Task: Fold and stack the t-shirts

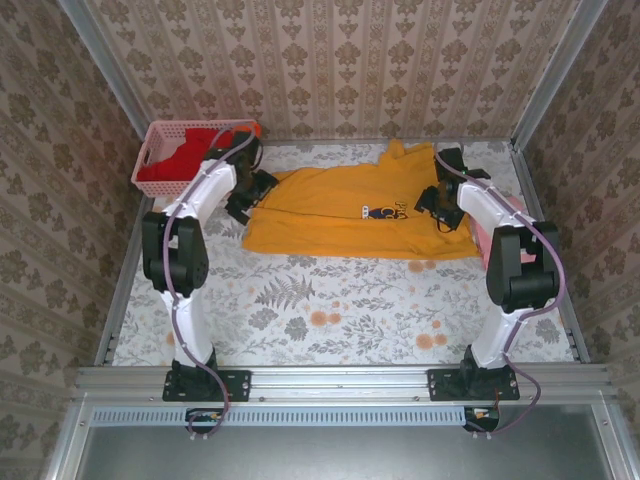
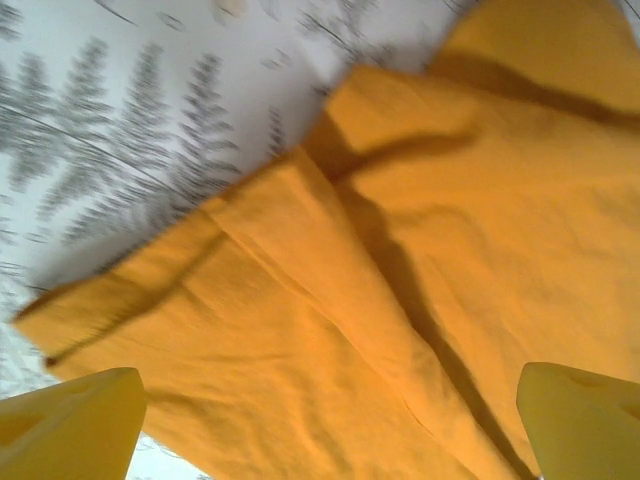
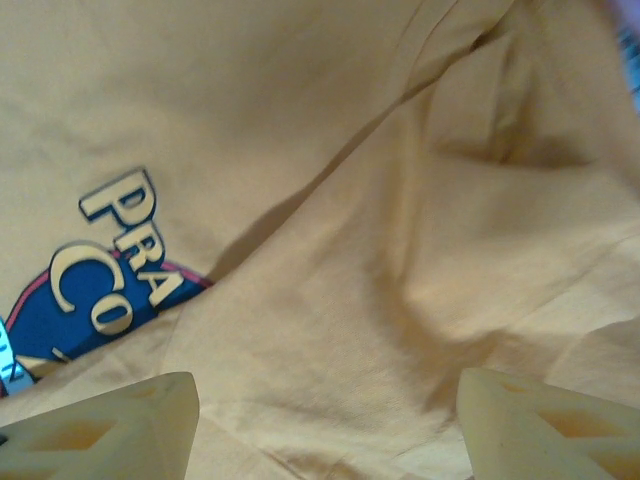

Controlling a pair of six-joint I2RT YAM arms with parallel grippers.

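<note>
Top external: golden-yellow t-shirt (image 1: pixel 330 205) spread flat, creased.

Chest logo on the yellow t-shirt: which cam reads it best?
Right wrist: the chest logo is close, letters PRA and CO legible. Top external: a small dark mark. Left wrist looks at plain folded edge of the yellow t-shirt.

The top camera looks steeply down from behind both arms. Each wrist camera sits close, facing past its fingertips (image 2: pixel 70 420). All three share the yellow t-shirt (image 1: pixel 340 215) there.
</note>
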